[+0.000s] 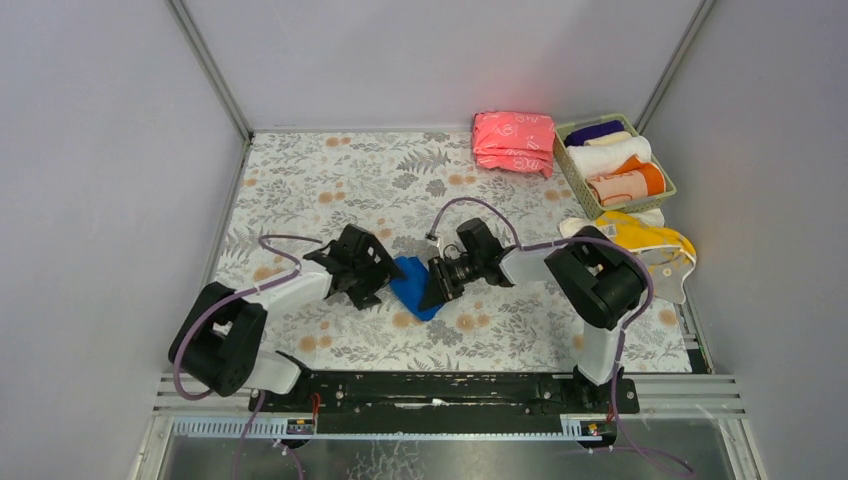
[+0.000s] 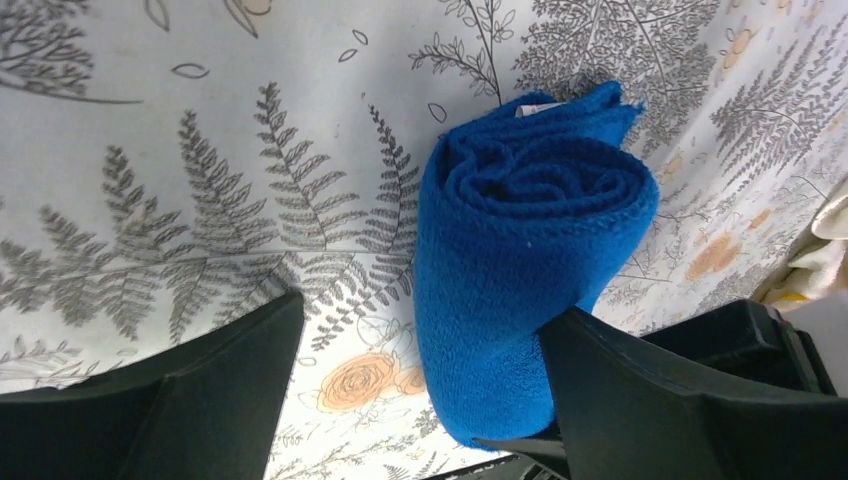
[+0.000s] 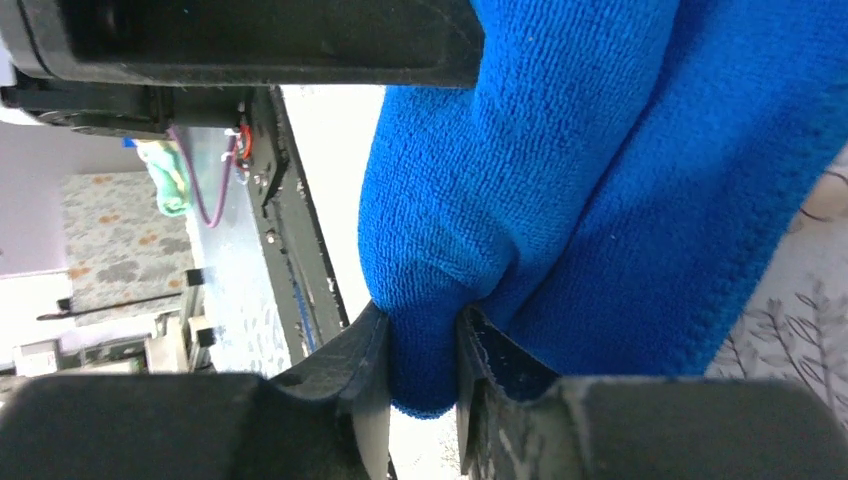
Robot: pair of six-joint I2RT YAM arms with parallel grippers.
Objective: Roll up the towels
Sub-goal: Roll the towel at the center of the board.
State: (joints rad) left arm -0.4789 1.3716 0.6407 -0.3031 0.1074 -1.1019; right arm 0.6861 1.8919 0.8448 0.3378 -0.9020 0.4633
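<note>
Inspection from above: we find the blue towel (image 1: pixel 412 287) rolled and lying midway on the floral table (image 1: pixel 300 180), between the left gripper (image 1: pixel 384 280) and the right gripper (image 1: pixel 437 288), both close at it. A green basket (image 1: pixel 577 175) of rolled towels (image 1: pixel 615 165) sits at the far right, a pink stack (image 1: pixel 513 142) beside it, a yellow towel (image 1: pixel 640 238) just in front. Left wrist view: we note the jaws spread wide, the roll standing between the fingers (image 2: pixel 180 400), close against one and clear of the other. Right wrist view: we record narrow jaws pinched on a fold of the blue cloth, holding it.
</note>
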